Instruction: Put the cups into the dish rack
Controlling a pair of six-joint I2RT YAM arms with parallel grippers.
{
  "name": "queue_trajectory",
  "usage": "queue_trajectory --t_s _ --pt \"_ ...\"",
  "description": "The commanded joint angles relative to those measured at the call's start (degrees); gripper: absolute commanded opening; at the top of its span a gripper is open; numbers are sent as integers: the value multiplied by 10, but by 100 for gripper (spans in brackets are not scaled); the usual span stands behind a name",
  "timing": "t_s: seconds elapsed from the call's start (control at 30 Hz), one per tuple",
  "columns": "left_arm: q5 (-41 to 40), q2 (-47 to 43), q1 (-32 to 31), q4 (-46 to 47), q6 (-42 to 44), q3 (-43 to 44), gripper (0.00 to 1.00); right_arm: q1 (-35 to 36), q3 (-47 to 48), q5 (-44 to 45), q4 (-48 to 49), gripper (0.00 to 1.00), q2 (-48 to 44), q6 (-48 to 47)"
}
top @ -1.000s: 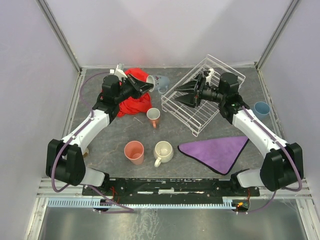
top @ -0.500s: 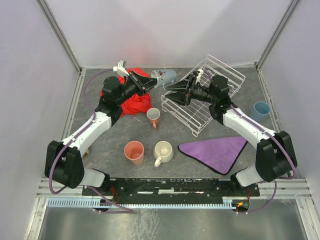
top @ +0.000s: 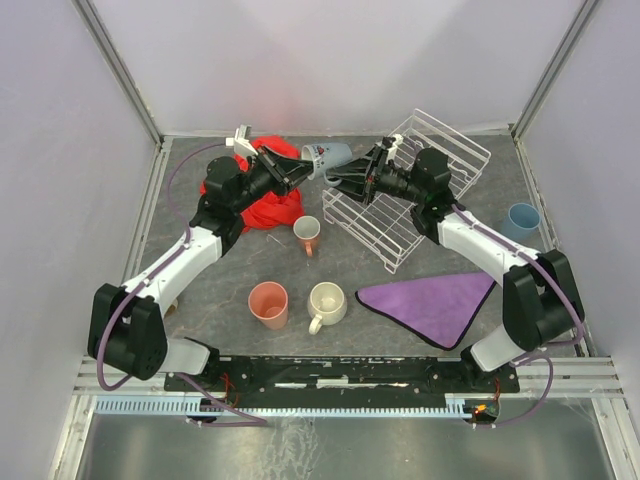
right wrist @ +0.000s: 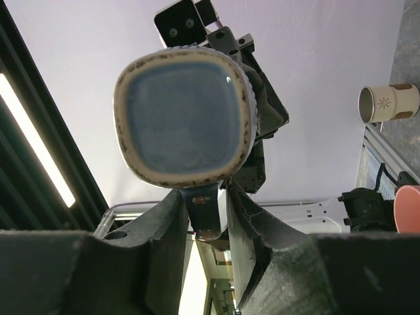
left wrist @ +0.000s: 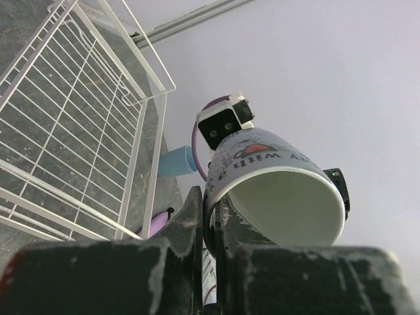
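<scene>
While left claw [top: 301, 168] clamps mug [top: 331, 155] rim beside rack [top: 455, 132] edge | right claw [top: 338, 180] straddles handle [right wrist: 205, 210], grip unclear

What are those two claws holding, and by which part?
The left gripper pinches the mug by its rim; the right gripper straddles its handle, grip unclear.

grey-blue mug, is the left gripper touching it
Touching. The left wrist view shows the left gripper with its fingers pinched on the rim wall of the grey-blue mug.

Top camera looks down from behind; both upturned wrist cameras closely share the grey-blue mug [left wrist: 266, 161].
</scene>
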Motion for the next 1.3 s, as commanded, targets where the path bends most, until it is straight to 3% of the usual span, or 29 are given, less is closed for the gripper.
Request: queue_trajectory --t_s 0.0,0.27,0.43,0.57,0.6,0.7,0.77,0.87,0.93,1.1,1.27 --pt "9 -29 -4 65 -25 7 3 12 40 16 47 37 7 2" --pt "8 -30 -4 71 -27 -4 3 21 41 24 47 34 14 0" --pt "6 -33 -3 75 -26 -10 3 20 35 37 49 5 11 -2" --pt "2 -37 -3 58 -14 -13 3 20 39 45 -3 1 2 -46" --pt "-3 -40 -2 44 -7 -12 5 19 46 45 -25 1 -1 -72" --pt "-18 -46 0 -12 24 -2 37 4 70 45 -107 1 -5 -141" --pt "-24 -47 3 -55 50 7 52 -14 94 47 -181 1 -3 -198" --pt "-27 -54 7 -100 85 9 63 -38 147 60 -302 1 11 -297" --pt "-24 -54 11 -125 102 7 68 -53 175 82 -355 1 24 -353" --pt "-26 -40 26 -193 127 9 70 -94 257 140 -457 1 82 -450" --pt "-27 -10 29 -224 170 34 69 -113 411 218 -593 1 175 -577"
